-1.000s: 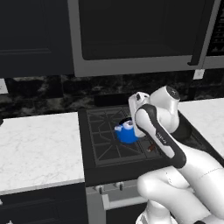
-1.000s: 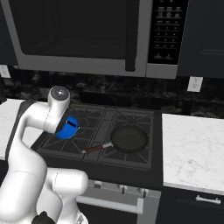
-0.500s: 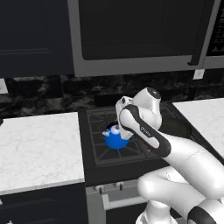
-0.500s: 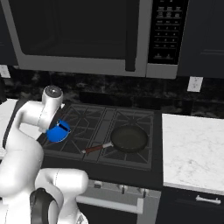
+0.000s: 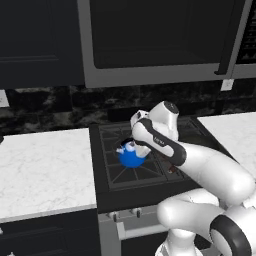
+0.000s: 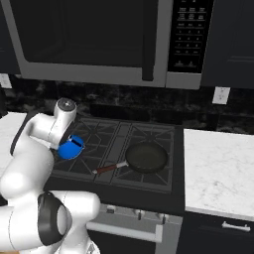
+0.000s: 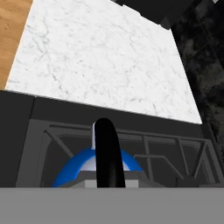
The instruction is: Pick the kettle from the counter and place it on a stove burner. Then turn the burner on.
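Observation:
The bright-blue kettle [image 5: 131, 156] hangs from my gripper [image 5: 136, 145], which is shut on its black arched handle [image 7: 107, 146]. It sits low over the front-left stove burner [image 5: 125, 173] of the black cooktop; I cannot tell whether its base touches the grate. In the right base view the kettle [image 6: 71, 148] is at the cooktop's left side, just beside my wrist. The hand view looks down past the handle at the blue body [image 7: 72, 171], with the burner grate [image 7: 175, 153] around it and the white marble counter [image 7: 105, 57] beyond.
A black frying pan [image 6: 146, 157] with a brown handle lies on the right front burner. Marble counter runs on both sides of the stove [image 5: 45, 165] [image 6: 218, 168]. A microwave [image 6: 99, 39] hangs low above the cooktop. Knobs line the stove front [image 5: 122, 214].
The arm has swung the kettle leftward and slightly down across the left burners; over the last half second it has nearly stopped. The grip on the handle is unchanged.

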Motion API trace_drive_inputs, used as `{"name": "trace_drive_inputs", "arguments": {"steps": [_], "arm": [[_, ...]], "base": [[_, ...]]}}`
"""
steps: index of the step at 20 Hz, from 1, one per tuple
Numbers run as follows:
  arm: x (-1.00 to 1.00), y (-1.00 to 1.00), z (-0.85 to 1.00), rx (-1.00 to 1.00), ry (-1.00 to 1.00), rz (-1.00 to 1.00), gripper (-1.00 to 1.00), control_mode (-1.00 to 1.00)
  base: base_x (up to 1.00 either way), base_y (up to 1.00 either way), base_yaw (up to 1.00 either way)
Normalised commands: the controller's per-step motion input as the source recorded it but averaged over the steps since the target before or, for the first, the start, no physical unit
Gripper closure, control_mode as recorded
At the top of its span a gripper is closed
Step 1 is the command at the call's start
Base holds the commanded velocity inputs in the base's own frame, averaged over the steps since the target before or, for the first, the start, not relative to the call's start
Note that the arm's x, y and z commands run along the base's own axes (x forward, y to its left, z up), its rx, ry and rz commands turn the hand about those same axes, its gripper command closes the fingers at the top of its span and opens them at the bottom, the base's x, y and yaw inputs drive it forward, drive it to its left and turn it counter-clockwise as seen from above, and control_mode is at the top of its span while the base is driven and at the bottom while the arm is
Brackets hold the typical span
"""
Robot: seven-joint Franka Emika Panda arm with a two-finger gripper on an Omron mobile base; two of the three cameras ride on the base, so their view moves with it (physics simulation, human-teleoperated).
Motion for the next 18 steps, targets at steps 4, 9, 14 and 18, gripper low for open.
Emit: {"name": "trace_drive_inputs", "arguments": {"steps": [4, 9, 14, 18], "arm": [[0.02, -0.03, 0.0, 0.0, 0.0, 0.0, 1.0, -1.0], [0.17, -0.02, -0.18, 0.0, 0.02, 0.0, 1.0, -1.0], [0.14, 0.0, -0.33, 0.0, 0.09, 0.0, 1.0, -1.0], [0.04, -0.04, -0.21, 0.04, 0.01, 0.0, 1.0, -1.0]], "base": [[0.0, 0.0, 0.0], [0.0, 0.0, 0.0], [0.0, 0.0, 0.0], [0.0, 0.0, 0.0]]}}
